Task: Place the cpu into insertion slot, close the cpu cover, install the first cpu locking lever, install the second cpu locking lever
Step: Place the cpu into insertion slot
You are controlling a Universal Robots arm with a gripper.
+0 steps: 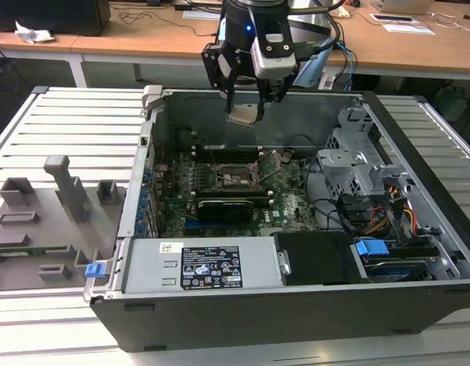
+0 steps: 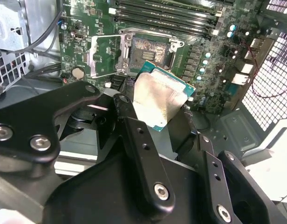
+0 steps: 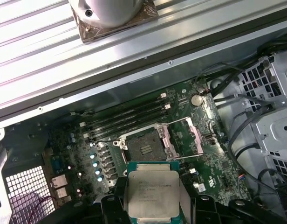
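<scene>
- One small flat square silver-grey metal cpu point(image 3: 150, 198).
- One square dark-framed insertion slot point(image 3: 144, 149).
- One thin square silvery metal cpu cover point(image 3: 197, 139).
- One round silver coin battery point(image 3: 196, 99).
- Two bright blue plastic tabs point(image 1: 94, 268) point(image 1: 370, 248).

Nothing legible found. Black label point(image 1: 210, 267) with white print on the grey power supply point(image 1: 143, 268); small white sticker point(image 1: 171, 247) beside it; faint print lines on the cpu point(image 3: 153, 189) I carry. I can read none.

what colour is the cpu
The cpu is silver-grey, green-edged; best in the first wrist view.
</scene>
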